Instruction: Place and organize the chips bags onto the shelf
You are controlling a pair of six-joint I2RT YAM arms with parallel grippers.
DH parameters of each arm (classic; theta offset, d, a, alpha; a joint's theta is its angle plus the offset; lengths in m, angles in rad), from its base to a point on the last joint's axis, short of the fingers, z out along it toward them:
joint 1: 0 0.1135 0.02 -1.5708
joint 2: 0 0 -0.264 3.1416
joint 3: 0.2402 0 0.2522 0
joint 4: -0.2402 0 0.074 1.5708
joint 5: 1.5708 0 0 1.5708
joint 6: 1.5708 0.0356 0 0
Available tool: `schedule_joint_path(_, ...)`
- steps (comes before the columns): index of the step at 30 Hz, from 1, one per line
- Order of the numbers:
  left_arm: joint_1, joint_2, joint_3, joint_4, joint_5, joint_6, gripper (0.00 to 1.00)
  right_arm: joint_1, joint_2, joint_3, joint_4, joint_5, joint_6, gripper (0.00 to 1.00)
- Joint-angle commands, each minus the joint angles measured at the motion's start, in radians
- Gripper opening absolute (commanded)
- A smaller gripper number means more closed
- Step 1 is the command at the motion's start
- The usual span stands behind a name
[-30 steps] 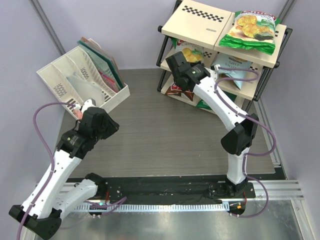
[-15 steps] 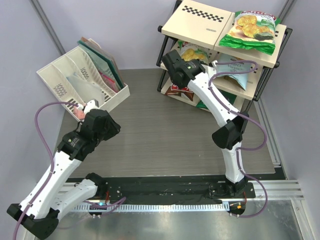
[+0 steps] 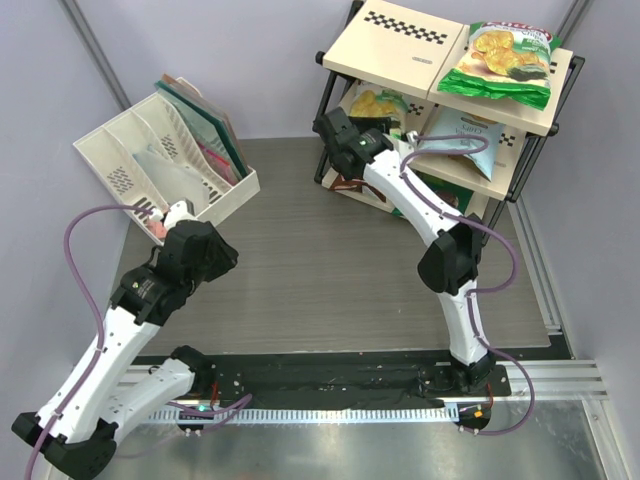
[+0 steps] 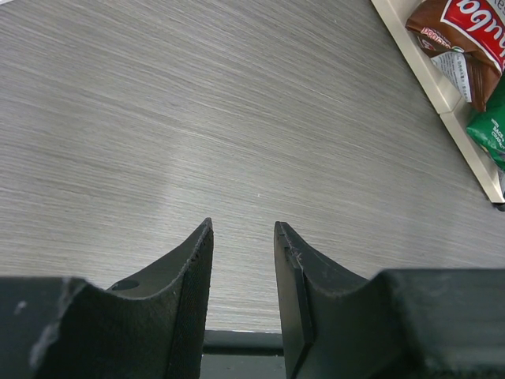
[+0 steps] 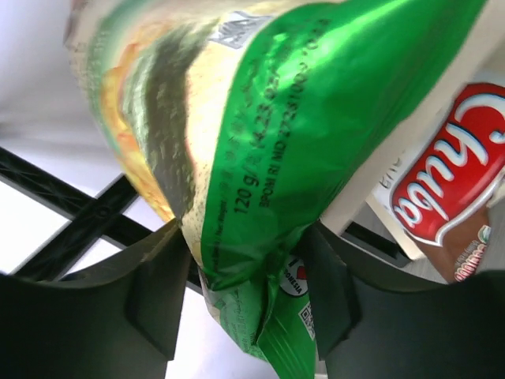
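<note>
The shelf [image 3: 400,45] stands at the back right. A green chips bag [image 3: 500,60] lies on its top board. On the middle board a green-and-white bag [image 3: 378,103] lies next to a light blue bag [image 3: 462,128]. My right gripper [image 3: 360,120] is at that green-and-white bag [image 5: 260,118], open, with the bag's crimped end loose between the fingers [image 5: 248,268]. The brown Chuba bag [image 5: 450,189] lies on the bottom board. My left gripper [image 3: 170,212] hangs open and empty over the table [image 4: 243,233], far from the shelf.
A white slotted organizer [image 3: 165,160] holding flat items stands at the back left, just beyond my left gripper. In the left wrist view the brown bag [image 4: 465,31] and the edge of a green bag [image 4: 493,130] show on the bottom board. Grey walls close in the sides.
My right arm has moved slightly left and down at the green-and-white bag, and its jaws have spread apart. The left arm has barely moved.
</note>
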Motion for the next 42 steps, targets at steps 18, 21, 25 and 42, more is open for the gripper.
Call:
schedule_joint_path(18, -0.013, 0.035, -0.005, 0.020, -0.009, -0.001, 0.38, -0.014, -0.408, -0.612, 0.697, -0.299, -0.076, 0.70)
schedule_joint_path(21, -0.013, 0.052, 0.006, 0.020, -0.013, -0.002, 0.38, -0.021, -0.477, -0.704, 0.755, -0.415, -0.185, 0.71)
schedule_joint_path(25, -0.013, 0.078, 0.024, 0.020, -0.026, -0.001, 0.38, -0.018, -0.617, -0.946, 0.881, -0.623, -0.251, 0.72)
schedule_joint_path(42, 0.033, 0.398, 0.139, 0.106, 0.238, 0.025, 0.55, -0.052, -0.809, -1.019, 0.373, -1.064, -1.200, 0.71)
